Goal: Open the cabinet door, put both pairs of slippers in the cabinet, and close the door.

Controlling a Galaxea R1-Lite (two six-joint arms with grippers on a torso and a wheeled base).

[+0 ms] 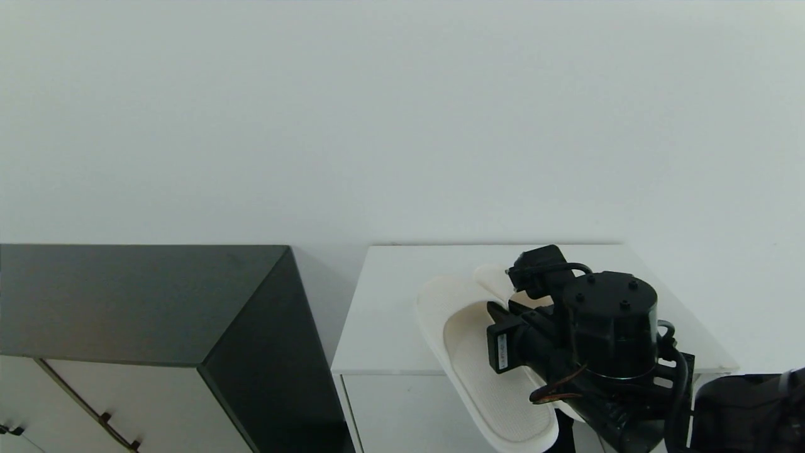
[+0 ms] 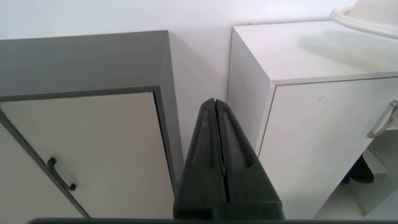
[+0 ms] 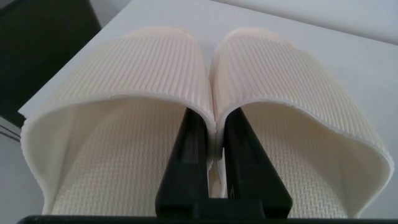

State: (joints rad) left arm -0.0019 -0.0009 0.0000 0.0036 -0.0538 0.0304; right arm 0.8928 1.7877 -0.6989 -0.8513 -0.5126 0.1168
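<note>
The white cabinet [image 1: 390,314] stands against a pale wall, and over the front right part of its top is a pair of cream slippers [image 1: 478,352] with a ribbed surface. Their heels reach out past the front edge of the white cabinet. The right gripper [image 3: 211,127] is inside the slippers from the heel side. Its two black fingers [image 3: 189,155] pinch the inner walls of both upper bands together, so the two slippers are held side by side, touching each other. I cannot tell if the soles rest on the white cabinet or hang just above it. A metal handle [image 2: 382,118] is on the front of the white cabinet; I cannot tell if its door is open. Just beside the white cabinet, to its left, stands a dark grey cabinet [image 1: 126,296] with cream doors and a small dark handle [image 2: 61,174]. The left gripper [image 2: 215,109] is in front of the narrow gap between the two cabinets, slightly higher than the top of the white cabinet, with its fingers pressed together and nothing between them. A small white label [image 1: 502,352] sits on the right arm above the slippers; its print is too small to read.
</note>
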